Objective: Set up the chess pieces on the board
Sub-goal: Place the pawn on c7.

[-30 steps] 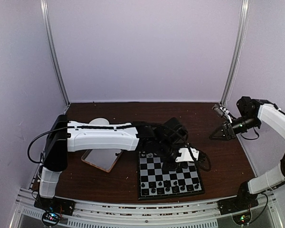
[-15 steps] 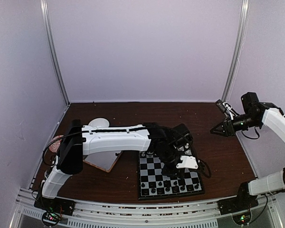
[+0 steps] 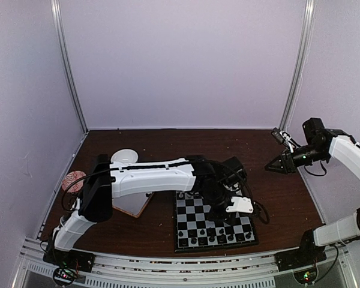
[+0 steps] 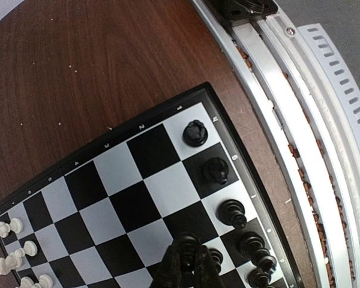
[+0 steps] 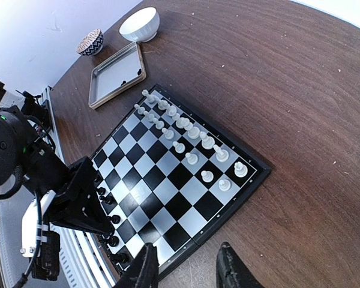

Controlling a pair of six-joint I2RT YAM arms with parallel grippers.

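The board (image 3: 189, 211) lies at the table's near middle. It also shows in the left wrist view (image 4: 120, 198) and the right wrist view (image 5: 162, 180). White pieces (image 5: 186, 135) stand in two rows along its far side. Black pieces (image 4: 231, 211) stand along its near edge. My left gripper (image 4: 189, 267) is shut on a black pawn (image 4: 189, 242) and holds it just above a near-row square, next to another black pawn. In the top view the left gripper (image 3: 227, 211) hangs over the board's right half. My right gripper (image 5: 189, 273) is open and empty, raised right of the board (image 3: 275, 166).
A shallow wooden-rimmed tray (image 5: 115, 75) lies left of the board, partly under my left arm (image 3: 150, 175). A white bowl (image 5: 139, 24) stands behind it and a small patterned bowl (image 5: 91, 42) left of it. Pale crumbs dot the table. The metal rail (image 4: 300, 120) runs along the near edge.
My left arm has stretched out and carried the pawn towards the board's near rows. My right arm has shifted slightly, its gripper still open.
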